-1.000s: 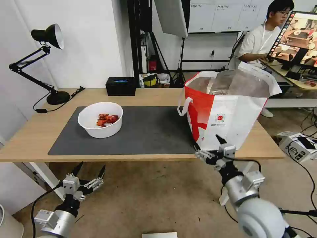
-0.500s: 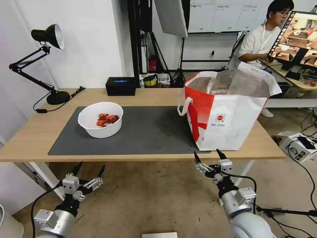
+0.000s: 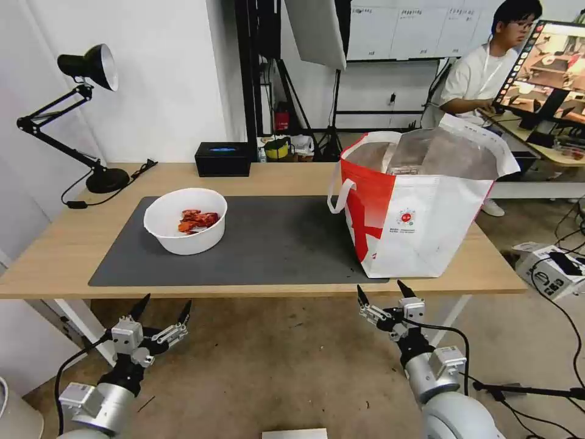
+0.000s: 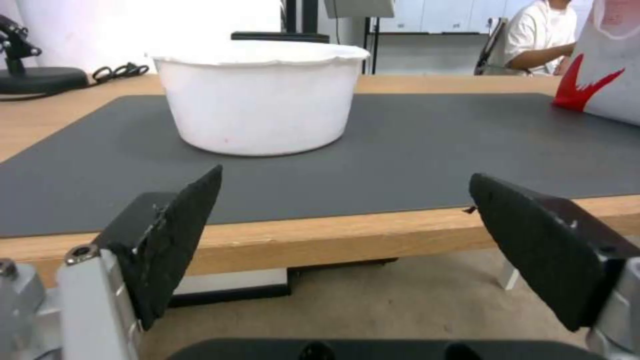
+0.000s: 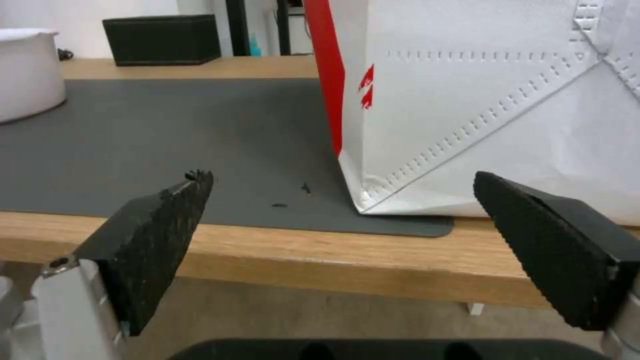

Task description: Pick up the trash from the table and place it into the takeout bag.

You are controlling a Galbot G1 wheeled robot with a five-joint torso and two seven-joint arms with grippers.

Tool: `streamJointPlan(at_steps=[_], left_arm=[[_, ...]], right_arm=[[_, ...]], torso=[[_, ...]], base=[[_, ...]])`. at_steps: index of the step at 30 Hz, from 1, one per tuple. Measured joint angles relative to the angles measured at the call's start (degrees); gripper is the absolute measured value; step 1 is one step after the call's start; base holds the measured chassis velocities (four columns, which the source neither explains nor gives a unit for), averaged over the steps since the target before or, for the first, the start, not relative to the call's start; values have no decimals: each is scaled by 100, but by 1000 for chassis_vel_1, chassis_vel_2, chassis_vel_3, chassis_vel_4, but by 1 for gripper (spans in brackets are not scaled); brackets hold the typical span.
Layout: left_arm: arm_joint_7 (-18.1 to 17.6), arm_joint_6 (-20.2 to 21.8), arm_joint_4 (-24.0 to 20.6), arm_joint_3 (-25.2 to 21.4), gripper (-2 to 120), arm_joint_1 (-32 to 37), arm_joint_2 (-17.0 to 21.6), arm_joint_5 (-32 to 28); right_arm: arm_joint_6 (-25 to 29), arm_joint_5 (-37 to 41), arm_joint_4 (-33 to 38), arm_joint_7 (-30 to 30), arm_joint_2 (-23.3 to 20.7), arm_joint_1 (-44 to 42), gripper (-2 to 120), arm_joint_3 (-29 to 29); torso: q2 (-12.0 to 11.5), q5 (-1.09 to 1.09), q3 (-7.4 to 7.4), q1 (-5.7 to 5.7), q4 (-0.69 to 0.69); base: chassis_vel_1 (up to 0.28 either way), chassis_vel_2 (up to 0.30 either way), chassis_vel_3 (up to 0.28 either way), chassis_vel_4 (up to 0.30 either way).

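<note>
Head view: white bowl (image 3: 186,228) with red scraps sits left of centre on the dark mat (image 3: 274,244); takeout bag (image 3: 420,207) stands right of centre on the table (image 3: 55,256). Left gripper (image 3: 163,306) at lower left and right gripper (image 3: 384,292) at lower centre-right, both below the table edge, jaws spread, empty.

Left wrist view: bowl at upper centre, beyond spread fingers (image 4: 173,240).

Right wrist view: bag corner at centre right, between open fingers (image 5: 153,240).
</note>
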Motion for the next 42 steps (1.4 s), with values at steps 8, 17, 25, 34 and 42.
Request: streamJointPlan(at_steps=[8, 17, 25, 34, 42], left_arm=[[-6, 58, 30, -148, 100, -101, 169, -240], [-506, 715, 36, -413, 100, -955, 1282, -1265], [-740, 1150, 143, -570, 100, -1392, 2090, -1914], [-863, 1444, 355, -421, 100, -1770, 2956, -2579], [-1204, 1613, 657, 78, 100, -2477, 3552, -3429]], right_arm=[[-8, 6, 0, 2, -2, 2, 100, 0], [-12, 10, 2, 5, -5, 5, 100, 2], [-14, 12, 3, 6, -6, 7, 100, 2], [-18, 16, 6, 6, -6, 8, 100, 2], [-19, 17, 10, 6, -6, 8, 100, 2]], torso=[[0, 0, 0, 0, 1], [-1, -1, 0, 0, 0], [-1, 0, 0, 0, 1], [-1, -1, 0, 0, 0], [-1, 0, 1, 0, 1]], base=[[0, 0, 0, 0], [0, 0, 0, 0], [0, 0, 0, 0], [0, 0, 0, 0], [0, 0, 0, 0]])
